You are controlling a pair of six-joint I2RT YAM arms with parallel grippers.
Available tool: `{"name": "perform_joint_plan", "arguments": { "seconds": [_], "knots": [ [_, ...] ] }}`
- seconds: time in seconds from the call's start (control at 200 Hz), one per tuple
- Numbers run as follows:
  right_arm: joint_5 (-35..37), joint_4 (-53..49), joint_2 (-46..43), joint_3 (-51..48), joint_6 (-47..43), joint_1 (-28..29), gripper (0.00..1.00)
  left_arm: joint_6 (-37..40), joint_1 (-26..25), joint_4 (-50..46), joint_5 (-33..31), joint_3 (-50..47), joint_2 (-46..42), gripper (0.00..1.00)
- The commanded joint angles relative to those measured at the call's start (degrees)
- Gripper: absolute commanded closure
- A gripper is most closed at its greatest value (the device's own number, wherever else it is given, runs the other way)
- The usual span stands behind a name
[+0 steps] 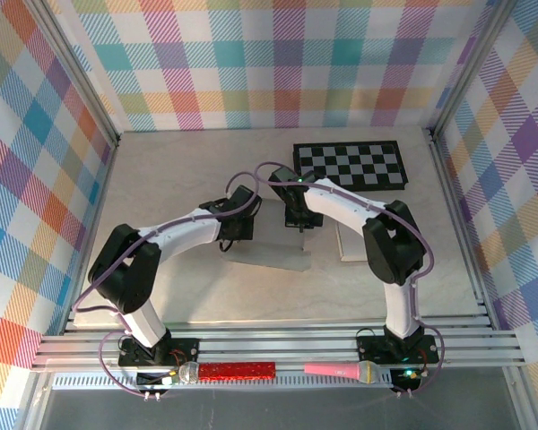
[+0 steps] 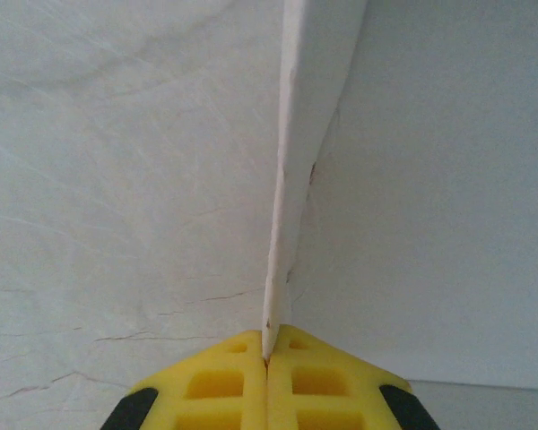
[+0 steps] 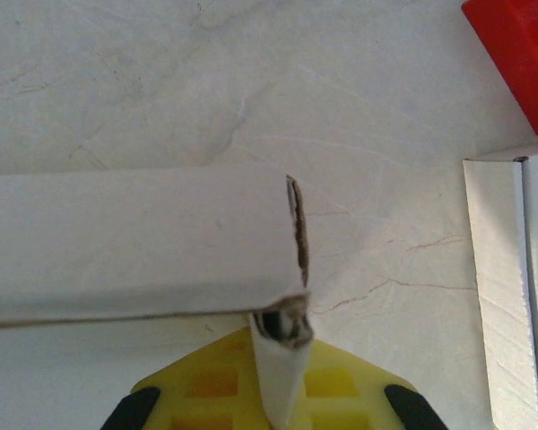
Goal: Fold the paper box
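Observation:
The paper box (image 1: pixel 273 255) is a flat white cardboard piece in the middle of the table, partly lifted between the two arms. My left gripper (image 1: pixel 239 222) is at its left end. In the left wrist view this gripper (image 2: pixel 267 352) is shut, its yellow fingers (image 2: pixel 217 381) pinching a thin upright cardboard edge (image 2: pixel 282 224) with a white panel (image 2: pixel 430 179) to its right. My right gripper (image 1: pixel 298 215) is at the far right part of the box. In the right wrist view it (image 3: pixel 282 348) is shut on a folded flap (image 3: pixel 282 376) below a white side wall (image 3: pixel 134 242).
A black-and-white checkerboard (image 1: pixel 350 166) lies at the back right. A second white box (image 1: pixel 351 244) (image 3: pixel 507 269) sits just right of my right gripper, and a red object (image 3: pixel 520 45) lies beyond it. Two microphones, red (image 1: pixel 233 370) and pink (image 1: pixel 336 369), rest on the front rail.

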Motion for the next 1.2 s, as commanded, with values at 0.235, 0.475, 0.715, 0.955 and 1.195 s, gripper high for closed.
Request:
{"name": "perform_joint_plan", "arguments": {
  "seconds": [0.235,0.475,0.715,0.955,1.195],
  "knots": [
    [-2.04,-0.14,-4.62,-3.58,1.12,-0.09,1.00,-0.66,-1.03,5.45,-2.68,-3.37,-4.44,0.79],
    [-1.85,0.85,-5.71,-4.94,0.57,-0.16,1.00,2.66,3.66,9.05,8.80,-5.37,-6.33,0.56],
    [-1.85,0.58,-5.45,-4.51,0.43,-0.15,1.00,4.47,5.62,8.47,16.22,-3.85,-3.47,0.54],
    [-2.02,0.80,-5.89,-4.68,0.22,-0.10,1.00,5.93,8.85,11.36,20.03,-4.91,-1.90,0.63],
    [-2.81,1.82,-6.16,-5.37,-0.56,-0.10,1.00,10.22,10.83,12.82,26.08,-3.61,0.25,0.84]
  ]
}}
